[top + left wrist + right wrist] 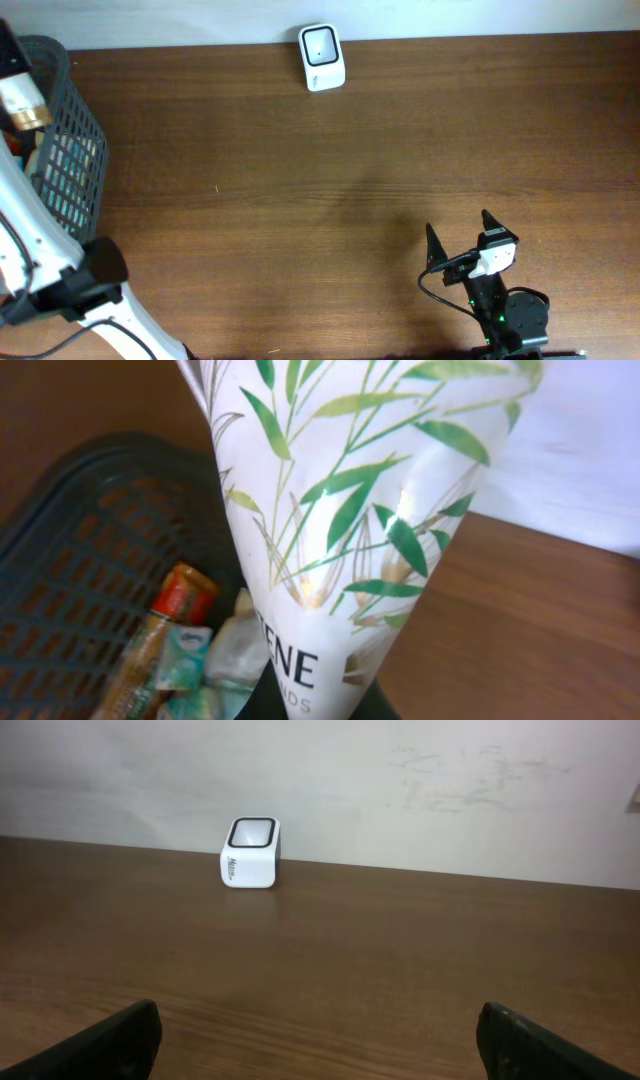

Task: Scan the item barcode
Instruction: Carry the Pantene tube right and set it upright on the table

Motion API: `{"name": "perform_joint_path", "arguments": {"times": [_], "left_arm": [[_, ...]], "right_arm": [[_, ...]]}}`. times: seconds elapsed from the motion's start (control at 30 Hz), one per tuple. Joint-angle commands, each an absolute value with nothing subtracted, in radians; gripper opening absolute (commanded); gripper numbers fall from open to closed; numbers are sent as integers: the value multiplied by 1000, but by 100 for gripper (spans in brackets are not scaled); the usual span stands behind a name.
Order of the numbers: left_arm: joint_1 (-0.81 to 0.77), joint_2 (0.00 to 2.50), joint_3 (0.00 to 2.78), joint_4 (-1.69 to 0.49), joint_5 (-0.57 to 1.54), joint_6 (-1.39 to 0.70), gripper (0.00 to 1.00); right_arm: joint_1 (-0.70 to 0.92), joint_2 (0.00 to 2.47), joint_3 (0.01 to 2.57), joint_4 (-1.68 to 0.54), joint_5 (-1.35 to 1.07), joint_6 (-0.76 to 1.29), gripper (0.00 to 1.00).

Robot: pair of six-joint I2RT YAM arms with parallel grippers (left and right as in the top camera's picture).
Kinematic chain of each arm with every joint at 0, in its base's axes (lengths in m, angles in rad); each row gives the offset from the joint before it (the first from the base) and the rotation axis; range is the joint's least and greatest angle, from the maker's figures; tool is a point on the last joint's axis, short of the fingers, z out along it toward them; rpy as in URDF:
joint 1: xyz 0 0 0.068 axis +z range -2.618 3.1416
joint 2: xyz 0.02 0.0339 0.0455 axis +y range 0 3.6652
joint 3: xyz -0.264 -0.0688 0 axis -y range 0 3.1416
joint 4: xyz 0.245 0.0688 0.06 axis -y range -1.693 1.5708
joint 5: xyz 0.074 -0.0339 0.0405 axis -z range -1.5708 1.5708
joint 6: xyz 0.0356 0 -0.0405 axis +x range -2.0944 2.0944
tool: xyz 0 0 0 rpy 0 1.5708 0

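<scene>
Far left of the white cube scanner (322,57) at the tabletop (300,200) edge, a leaf-printed white pouch (340,510) is clamped by the left end effector (315,705); the right end effector (458,228) is held open.

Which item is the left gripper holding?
The white leaf-print pouch, upright in front of the left wrist camera; the red-capped bottle and teal packet lie loose in the black basket below.

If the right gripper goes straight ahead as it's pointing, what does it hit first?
Probably nothing before the back wall: the right gripper, jaws open, faces bare table. The white scanner sits left of that line.
</scene>
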State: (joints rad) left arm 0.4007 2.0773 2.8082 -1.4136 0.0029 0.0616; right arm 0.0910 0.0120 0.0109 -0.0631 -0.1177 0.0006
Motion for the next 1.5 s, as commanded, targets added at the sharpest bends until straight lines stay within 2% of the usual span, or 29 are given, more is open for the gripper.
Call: {"name": "perform_joint_path", "arguments": {"times": [0.0,0.2,0.37,0.63,0.87,1.03,1.1,1.27,1.47], "left_arm": [[290,1946,2846,-1466,12,36,0],[81,1934,2818,-1589,12,33,0],[-68,1935,2721,-1596,12,9,0],[-228,1935,2400,-1532,12,-83,0],[-334,1935,2017,-1335,12,-240,0],[-416,1935,1768,-1167,12,-541,0],[-448,1935,1708,-1107,14,-600,0],[-566,1937,1579,-892,39,-617,0],[-671,1987,1552,-756,21,-618,0]], "right_arm": [[84,6,6,-67,-123,4,99],[84,6,6,-67,-123,4,99],[84,6,6,-67,-123,4,99],[84,6,6,-67,-123,4,99],[84,6,6,-67,-123,4,99],[84,6,6,-67,-123,4,99],[84,6,6,-67,-123,4,99],[84,6,6,-67,-123,4,99],[84,6,6,-67,-123,4,99]]}}
